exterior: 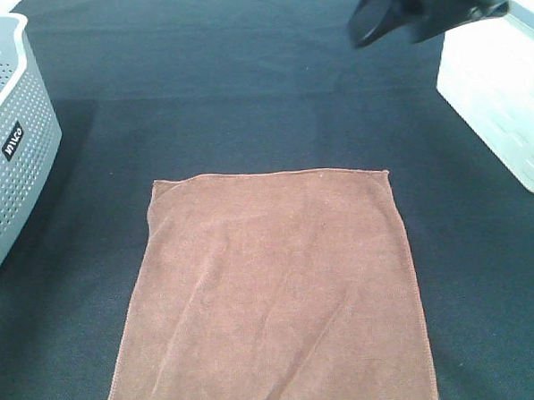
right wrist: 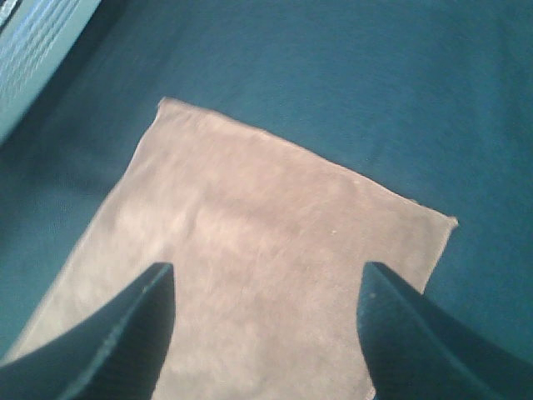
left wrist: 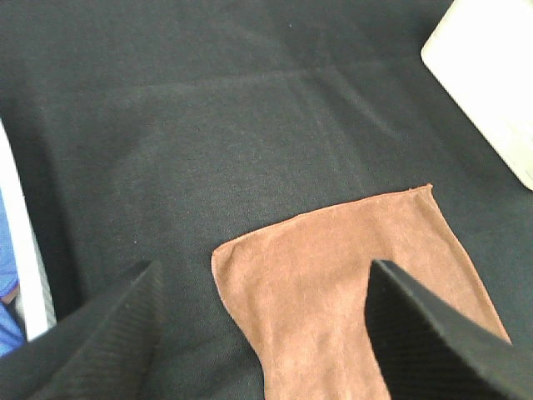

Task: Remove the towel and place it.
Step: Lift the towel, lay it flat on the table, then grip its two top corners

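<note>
The reddish-brown towel (exterior: pixel 277 298) lies flat on the black table cloth (exterior: pixel 244 103), running from the middle to the near edge of the high view. Its two far corners show; I see no tag. My right gripper (exterior: pixel 378 19) hangs high over the towel. In the right wrist view it is open and empty (right wrist: pixel 266 271), with the towel (right wrist: pixel 250 250) below it. My left gripper (left wrist: pixel 262 271) is open and empty above the towel's far part (left wrist: pixel 350 275). The left gripper is out of the high view.
A grey perforated basket (exterior: pixel 14 150) stands at the left edge of the table, and its rim (left wrist: pixel 21 258) shows in the left wrist view. A white box (exterior: pixel 503 89) stands at the right and shows in the left wrist view (left wrist: pixel 491 75).
</note>
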Tool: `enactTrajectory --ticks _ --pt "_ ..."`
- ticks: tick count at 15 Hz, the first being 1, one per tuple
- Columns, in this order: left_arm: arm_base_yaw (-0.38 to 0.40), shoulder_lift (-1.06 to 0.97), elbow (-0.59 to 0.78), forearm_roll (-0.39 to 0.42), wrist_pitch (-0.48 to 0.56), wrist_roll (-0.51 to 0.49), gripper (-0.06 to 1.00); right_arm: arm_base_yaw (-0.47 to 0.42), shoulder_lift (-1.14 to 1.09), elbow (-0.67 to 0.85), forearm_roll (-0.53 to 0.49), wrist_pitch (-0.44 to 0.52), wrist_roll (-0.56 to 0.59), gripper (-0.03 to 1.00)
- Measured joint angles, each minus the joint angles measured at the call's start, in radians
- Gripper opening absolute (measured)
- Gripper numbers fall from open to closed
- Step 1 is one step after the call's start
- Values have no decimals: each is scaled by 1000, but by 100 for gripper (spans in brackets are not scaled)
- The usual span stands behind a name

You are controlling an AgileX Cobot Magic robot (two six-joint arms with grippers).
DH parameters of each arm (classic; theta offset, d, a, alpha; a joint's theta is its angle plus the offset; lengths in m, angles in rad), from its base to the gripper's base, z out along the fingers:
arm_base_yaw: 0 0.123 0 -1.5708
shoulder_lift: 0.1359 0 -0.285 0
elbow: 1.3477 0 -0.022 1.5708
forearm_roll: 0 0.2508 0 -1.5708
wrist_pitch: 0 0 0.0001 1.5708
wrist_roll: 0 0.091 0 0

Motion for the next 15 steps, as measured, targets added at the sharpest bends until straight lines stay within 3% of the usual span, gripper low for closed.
enactTrajectory --ticks 2,4,9,12,15 --pt "0 60 -36 -6 6 0 65 -117 31 -5 144 9 -136 61" --pt "-25 133 -72 -6 10 0 65 -171 67 -6 222 16 -234 61" --pt "-165 320 -141 39 -7 -81 65 -177 201 -6 225 20 -312 60" --pt "-178 467 -242 80 4 -164 65 -206 313 -6 224 6 -347 60" --pt "-178 570 -324 107 63 -171 65 -249 394 -8 236 -38 -370 60"
